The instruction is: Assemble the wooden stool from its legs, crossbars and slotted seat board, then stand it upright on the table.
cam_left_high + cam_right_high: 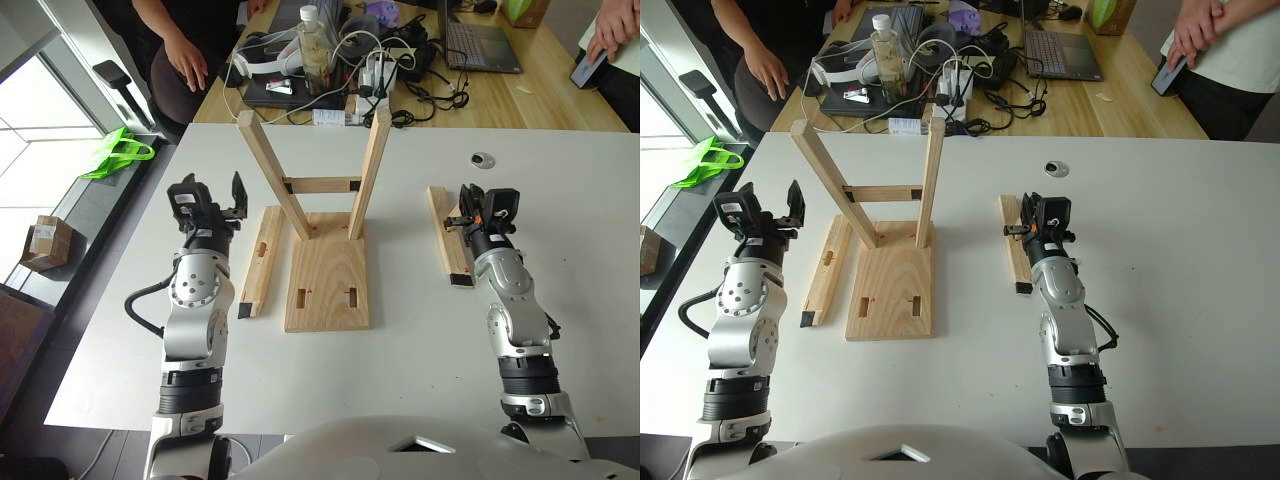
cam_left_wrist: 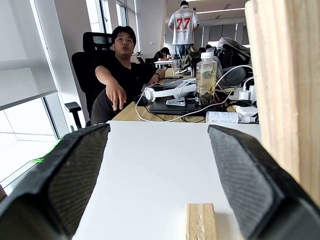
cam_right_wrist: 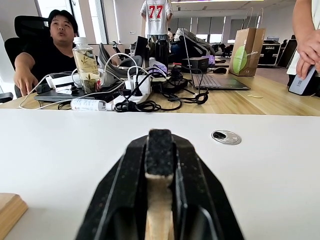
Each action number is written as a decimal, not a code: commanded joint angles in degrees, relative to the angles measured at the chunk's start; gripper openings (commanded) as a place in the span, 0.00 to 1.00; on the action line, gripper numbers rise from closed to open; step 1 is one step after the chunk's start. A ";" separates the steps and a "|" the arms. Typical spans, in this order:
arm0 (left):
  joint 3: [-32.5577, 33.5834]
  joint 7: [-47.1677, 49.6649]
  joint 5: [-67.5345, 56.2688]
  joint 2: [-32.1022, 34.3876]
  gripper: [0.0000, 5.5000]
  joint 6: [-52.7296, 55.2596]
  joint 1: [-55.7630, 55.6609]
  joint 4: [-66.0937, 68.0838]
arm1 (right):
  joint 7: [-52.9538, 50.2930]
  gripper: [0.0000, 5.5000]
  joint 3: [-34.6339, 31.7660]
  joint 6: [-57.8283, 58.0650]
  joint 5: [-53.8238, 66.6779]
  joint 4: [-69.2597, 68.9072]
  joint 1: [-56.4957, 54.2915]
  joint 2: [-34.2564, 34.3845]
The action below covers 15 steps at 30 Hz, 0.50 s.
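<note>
The slotted seat board (image 1: 327, 285) lies flat in the middle of the white table. Two wooden legs (image 1: 272, 172) stand in its far slots, leaning slightly and joined by a crossbar (image 1: 320, 185). A loose slotted leg (image 1: 258, 262) lies just left of the board. My left gripper (image 1: 212, 197) is open beside that leg's far end, and its wide-spread fingers (image 2: 75, 175) are empty. Another loose leg (image 1: 444, 235) lies right of the board. My right gripper (image 3: 160, 150) is shut on its edge, low over the table.
A cable grommet (image 1: 483, 159) sits in the table's far right part. Behind the white table stands a wooden desk (image 1: 540, 95) crowded with a bottle (image 1: 313, 45), cables and a laptop. People sit and stand around that desk. The near half of the table is bare.
</note>
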 commanded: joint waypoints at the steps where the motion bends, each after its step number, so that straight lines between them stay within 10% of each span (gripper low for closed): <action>1: 0.59 -0.55 1.36 -0.56 0.64 1.00 -0.96 -0.52 | 0.16 0.07 -0.40 4.62 -0.17 0.43 -1.00 0.54; 15: 1.45 -1.75 3.56 -1.67 0.64 0.81 -2.39 0.86 | 2.34 0.07 -2.45 11.16 0.03 3.55 -6.06 0.12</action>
